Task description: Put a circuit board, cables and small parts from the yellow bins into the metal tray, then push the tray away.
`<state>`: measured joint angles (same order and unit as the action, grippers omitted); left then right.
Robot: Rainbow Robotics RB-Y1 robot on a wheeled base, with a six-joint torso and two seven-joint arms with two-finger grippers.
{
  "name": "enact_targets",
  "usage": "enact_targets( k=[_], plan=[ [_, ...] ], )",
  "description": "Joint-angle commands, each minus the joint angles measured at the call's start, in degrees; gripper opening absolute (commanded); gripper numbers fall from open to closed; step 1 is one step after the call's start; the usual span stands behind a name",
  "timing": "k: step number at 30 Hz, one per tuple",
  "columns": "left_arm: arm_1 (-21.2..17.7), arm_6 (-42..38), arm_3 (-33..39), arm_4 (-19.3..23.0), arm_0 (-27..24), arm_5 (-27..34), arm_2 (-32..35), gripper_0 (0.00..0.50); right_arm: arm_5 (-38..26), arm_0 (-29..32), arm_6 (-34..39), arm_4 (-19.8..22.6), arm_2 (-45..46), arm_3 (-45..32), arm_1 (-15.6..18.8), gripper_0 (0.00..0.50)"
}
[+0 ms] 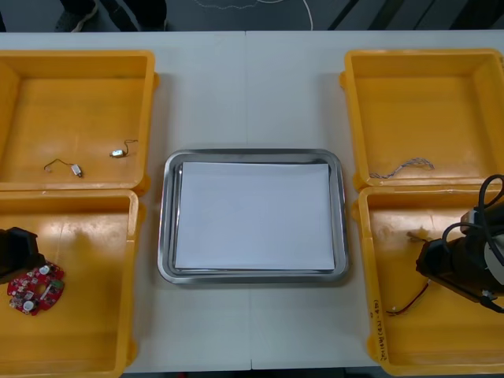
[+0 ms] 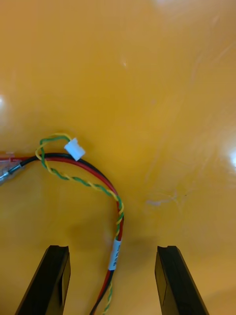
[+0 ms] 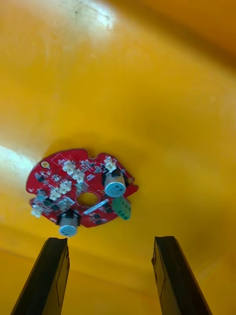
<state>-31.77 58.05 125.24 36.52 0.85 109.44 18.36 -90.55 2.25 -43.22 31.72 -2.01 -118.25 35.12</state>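
A round red circuit board (image 1: 35, 288) lies in the near left yellow bin (image 1: 79, 346). My left gripper (image 1: 17, 253) hovers just beside it at the bin's left edge. In the left wrist view the gripper (image 3: 110, 241) is open, and the board (image 3: 81, 189) lies just beyond its fingertips. My right gripper (image 1: 442, 264) is inside the near right yellow bin (image 1: 441, 346), above a red and yellow cable (image 1: 409, 302). In the right wrist view that gripper (image 2: 112, 248) is open, with the cable (image 2: 98, 184) running between its fingers (image 2: 46, 278). The cable carries a white connector (image 2: 74, 148).
The metal tray (image 1: 253, 154), white inside, sits at the table's middle between the bins. The far left bin (image 1: 79, 87) holds two small metal parts (image 1: 76, 168) with thin wires. A twisted blue and white cable (image 1: 403, 167) lies in the far right bin (image 1: 425, 94).
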Motion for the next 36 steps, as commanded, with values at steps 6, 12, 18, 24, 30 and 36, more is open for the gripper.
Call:
enact_targets(
  k=[6, 12, 18, 24, 30, 36],
  plan=[
    [0.9, -13.0, 1.8, -1.9, -2.5, 0.6, -4.7, 0.5, 3.8, 3.0, 2.7, -1.2, -1.9, -1.6, -1.5, 0.5],
    [3.8, -19.4, 1.8, -5.3, -2.4, 0.6, -4.9, 0.5, 5.4, 4.4, 2.4, -3.2, -2.2, -1.6, -2.1, 0.5],
    [5.8, -18.9, 1.8, -8.5, -1.4, 0.6, -5.1, 0.5, 6.2, 4.8, 2.5, -3.0, -2.6, -1.6, -2.1, 0.5],
    [5.8, -18.6, 1.8, -8.9, 0.3, -0.1, -6.2, 0.5, 6.4, 4.9, 2.6, -2.8, -2.6, -1.6, -2.1, 0.276],
    [5.8, -18.2, 1.8, -9.5, 2.4, -2.3, -6.5, 0.5, 8.9, 4.9, 2.3, -2.5, -3.0, 0.3, -2.1, 0.003],
    [5.8, -18.0, 1.8, -9.5, 4.2, -4.9, -6.5, 0.5, 10.6, 4.9, 1.8, -2.1, -2.9, 1.4, -2.1, 0.0]
  ],
)
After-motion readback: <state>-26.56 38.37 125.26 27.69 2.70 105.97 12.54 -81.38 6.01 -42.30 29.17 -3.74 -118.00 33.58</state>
